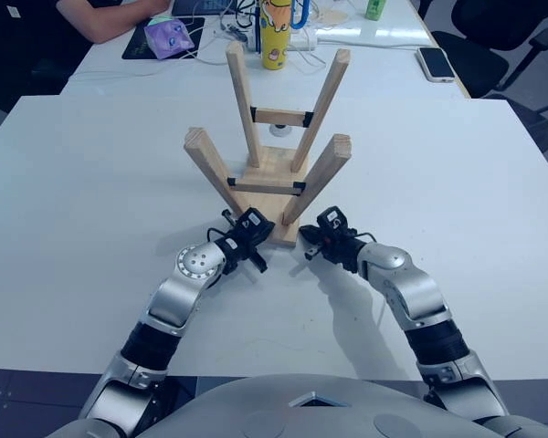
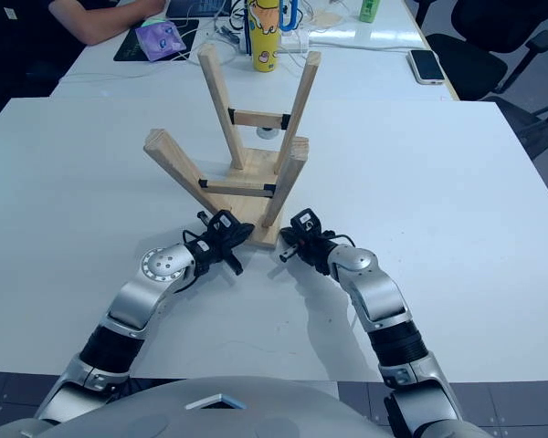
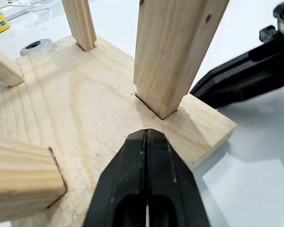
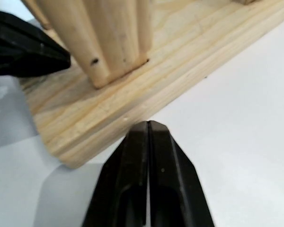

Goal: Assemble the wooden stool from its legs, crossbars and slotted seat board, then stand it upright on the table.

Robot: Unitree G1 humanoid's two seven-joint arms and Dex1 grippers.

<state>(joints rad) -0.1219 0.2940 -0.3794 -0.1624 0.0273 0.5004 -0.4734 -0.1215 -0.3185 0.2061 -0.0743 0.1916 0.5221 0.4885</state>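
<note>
A wooden stool (image 1: 272, 169) rests upside down around the middle of a white surface (image 1: 91, 182), about midway between its left and right edges. Its seat board (image 3: 85, 109) lies flat on the surface. Four legs (image 1: 241, 91) rise from the board and splay outward. Two crossbars (image 1: 281, 117) join the legs in pairs, one nearer the robot and one farther off.

Both arms reach in from the near edge and meet at the near corner of the seat board. The left tool (image 3: 146, 142) has its two black fingers pressed together with nothing between them. Its tip is over the top face of the board, just beside the foot of the nearest leg. Whether it touches the wood cannot be told. The right tool (image 4: 147, 130) is also pinched together and empty. Its tip sits low over the surface, just short of the board's side edge.

A small round metal piece (image 3: 35, 46) lies on the surface just beyond the board, toward the far edge. A second surface (image 1: 384, 55) past the far edge carries a yellow cup (image 1: 275, 36) and a phone (image 1: 436, 64).
</note>
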